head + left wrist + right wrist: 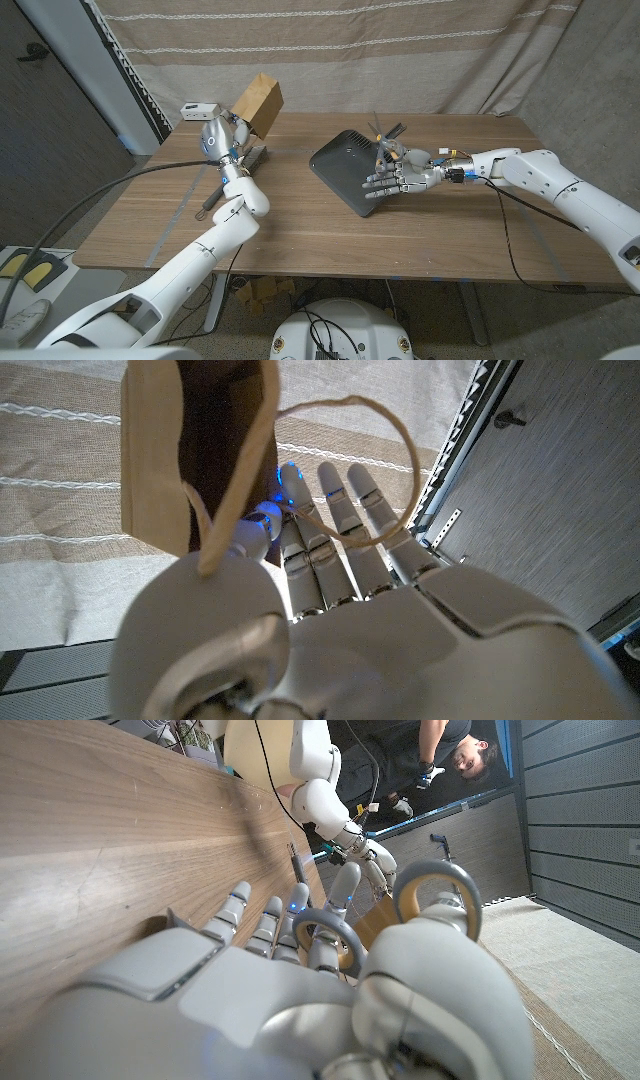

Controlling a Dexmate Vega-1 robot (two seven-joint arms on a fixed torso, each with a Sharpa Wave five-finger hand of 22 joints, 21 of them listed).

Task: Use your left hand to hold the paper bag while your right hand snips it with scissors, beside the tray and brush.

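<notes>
Left hand [222,135] fingers pinch the light, crushable brown paper bag [259,103] aloft by its thin handle loop while right hand [395,180] grips grey-handled scissors [384,133] over the bench [300,230].

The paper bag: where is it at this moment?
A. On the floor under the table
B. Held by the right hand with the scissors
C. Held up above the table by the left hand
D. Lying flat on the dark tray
C: the left hand holds the paper bag raised over the table's far left corner, away from the tray.

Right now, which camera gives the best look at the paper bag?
The head view: the whole paper bag shows lifted above the table in the left hand. The left wrist view shows its open mouth and handle loop close up; the right wrist view, just a brown sliver.
</notes>
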